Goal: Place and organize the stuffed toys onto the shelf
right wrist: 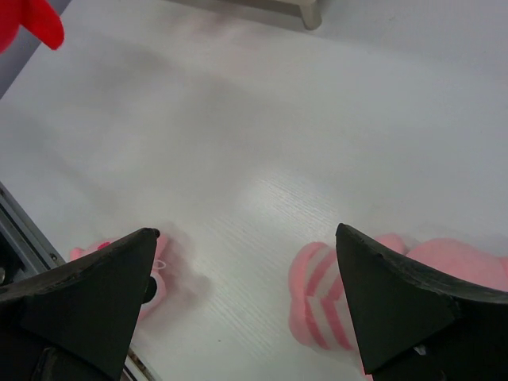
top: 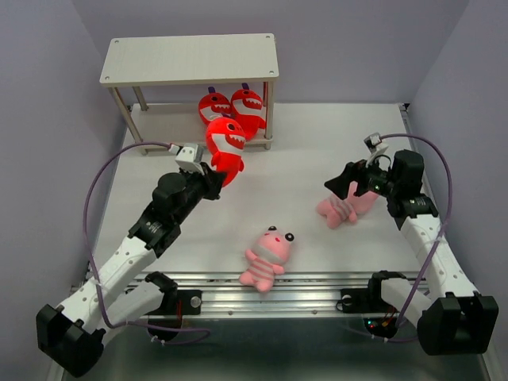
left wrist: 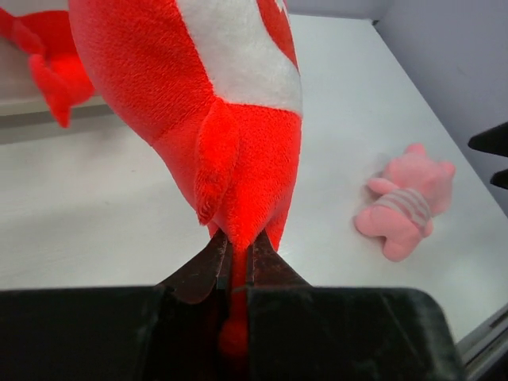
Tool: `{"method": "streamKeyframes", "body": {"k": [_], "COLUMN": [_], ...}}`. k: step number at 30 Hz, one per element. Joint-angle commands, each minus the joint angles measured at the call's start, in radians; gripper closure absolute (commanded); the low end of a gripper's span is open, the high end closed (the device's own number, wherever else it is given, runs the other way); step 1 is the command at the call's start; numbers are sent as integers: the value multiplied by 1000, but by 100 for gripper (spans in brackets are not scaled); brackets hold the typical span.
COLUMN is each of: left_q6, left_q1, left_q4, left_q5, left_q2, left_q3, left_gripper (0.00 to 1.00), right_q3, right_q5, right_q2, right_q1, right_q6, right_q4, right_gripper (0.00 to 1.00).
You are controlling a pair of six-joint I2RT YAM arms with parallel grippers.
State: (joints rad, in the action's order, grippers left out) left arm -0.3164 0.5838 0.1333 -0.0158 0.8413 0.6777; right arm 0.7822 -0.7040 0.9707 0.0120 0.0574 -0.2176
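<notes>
Red shark [top: 226, 145] in left gripper [top: 218, 176]

There are no words, numbers or signs to read on anything in these pictures.

A white table [top: 317, 159] — lavender walls [top: 357, 48] behind and beside, metal rail [top: 317, 291] along its near edge.

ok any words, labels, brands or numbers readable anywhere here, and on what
No text can be read in any view.
Sharks: white teeth only, no print.
Pink toys: stripes only.
Shelf: plain boards.
Arms: no legible marking.
</notes>
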Motion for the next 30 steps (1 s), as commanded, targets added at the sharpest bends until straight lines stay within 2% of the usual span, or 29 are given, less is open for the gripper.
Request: {"method": "streamKeyframes", "body": {"k": [1,9,13,22,30], "left_q6": [114,120,89,42,33], "left_q1": [-108,-419,-527,-691,-725], "left_q4": [-44,70,155,261,282], "left_q5": [82,289,368,470,471], "left_q2": [-42,77,165,413,606], "left_q3": [-24,6,36,161,296], "left_gripper": [100,100,100,100,100], "right_q3": [-11,-46,-54,-58,-58], "right_q5": [-101,-138,-147,-164,-166], "right_q2": [-6,-78,-95,-98,-101], "right_q1": [-14,-14,-14,-14,-14], "right_q6": [-44,-83,-94,-105,-108], "right_q4": [38,29,27,23,23], "right_gripper": [0,0,0,0,0]}}
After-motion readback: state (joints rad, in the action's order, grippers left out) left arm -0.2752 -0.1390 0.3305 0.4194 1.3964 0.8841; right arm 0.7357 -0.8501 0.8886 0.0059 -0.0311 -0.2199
